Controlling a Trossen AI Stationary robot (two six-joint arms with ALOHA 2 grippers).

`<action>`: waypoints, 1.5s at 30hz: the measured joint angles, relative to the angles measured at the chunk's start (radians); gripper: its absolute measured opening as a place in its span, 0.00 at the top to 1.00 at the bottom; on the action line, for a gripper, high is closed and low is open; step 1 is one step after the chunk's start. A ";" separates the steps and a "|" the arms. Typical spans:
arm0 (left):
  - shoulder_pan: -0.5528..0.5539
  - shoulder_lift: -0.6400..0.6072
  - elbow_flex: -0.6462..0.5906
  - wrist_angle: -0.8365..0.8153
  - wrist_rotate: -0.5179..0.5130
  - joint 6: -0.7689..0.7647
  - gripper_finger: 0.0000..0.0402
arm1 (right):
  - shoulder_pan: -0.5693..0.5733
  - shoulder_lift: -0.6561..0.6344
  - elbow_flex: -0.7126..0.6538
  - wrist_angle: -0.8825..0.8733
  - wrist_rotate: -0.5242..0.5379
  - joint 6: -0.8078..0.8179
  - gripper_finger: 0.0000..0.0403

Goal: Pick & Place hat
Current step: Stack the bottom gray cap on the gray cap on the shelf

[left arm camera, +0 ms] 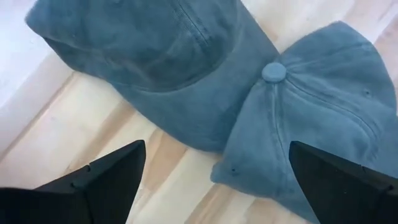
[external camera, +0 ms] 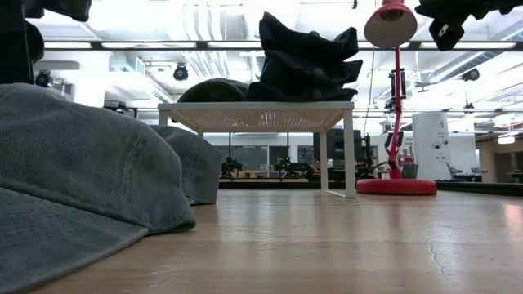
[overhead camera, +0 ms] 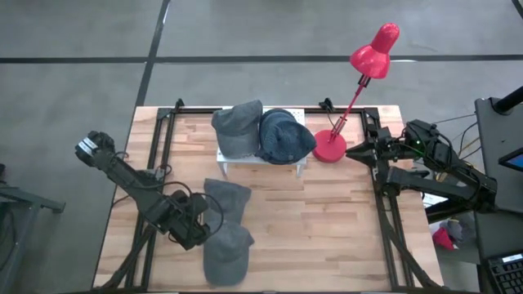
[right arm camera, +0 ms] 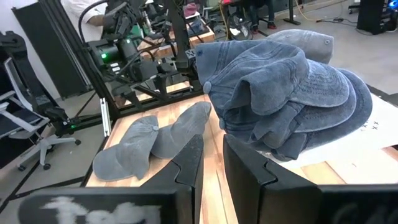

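Two grey hats lie on the wooden table, one [overhead camera: 227,198] farther back and one [overhead camera: 225,253] near the front edge, touching each other. My left gripper [overhead camera: 202,217] hangs open just above where they meet. In the left wrist view its fingers stand wide apart above the hat with the top button [left arm camera: 311,106] and the other hat [left arm camera: 155,56]. A grey hat [overhead camera: 238,127] and a stack of dark blue hats [overhead camera: 286,135] rest on a small white stand [overhead camera: 233,158]. My right gripper [overhead camera: 359,151] waits slightly open at the table's right side, beside the lamp.
A red desk lamp stands on its base [overhead camera: 331,148] right of the stand, its head [overhead camera: 376,49] leaning past the far edge. Black frame rails [overhead camera: 163,139] run along the table's left and right sides. Bare wood [overhead camera: 319,220] lies at the front right.
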 joint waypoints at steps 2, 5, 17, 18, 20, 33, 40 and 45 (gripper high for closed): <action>0.000 0.000 -0.010 0.002 -0.011 -0.011 0.02 | 0.000 0.000 0.000 0.000 0.000 0.000 0.85; 0.001 -0.004 -0.038 0.001 0.018 -0.044 0.02 | 0.000 0.000 0.000 0.000 0.000 0.000 0.85; 0.001 -0.140 -0.235 0.442 0.090 -0.225 0.02 | 0.000 0.000 0.000 0.003 0.001 0.014 0.85; 0.001 -0.143 -0.241 0.476 0.092 -0.251 0.02 | 0.000 0.000 0.000 0.003 0.001 0.022 0.85; 0.001 -0.143 -0.242 0.520 0.092 -0.297 0.02 | 0.000 0.000 0.000 0.003 0.001 0.027 0.85; 0.001 0.067 -0.051 0.476 0.118 -0.562 0.02 | 0.000 0.000 0.000 0.003 0.001 0.026 0.85; 0.001 0.215 0.199 0.172 0.162 -0.638 0.02 | 0.000 0.000 0.000 0.003 0.002 0.020 0.85; 0.001 0.308 0.391 0.036 0.161 -0.719 0.02 | 0.000 0.000 0.000 0.003 0.002 0.017 0.85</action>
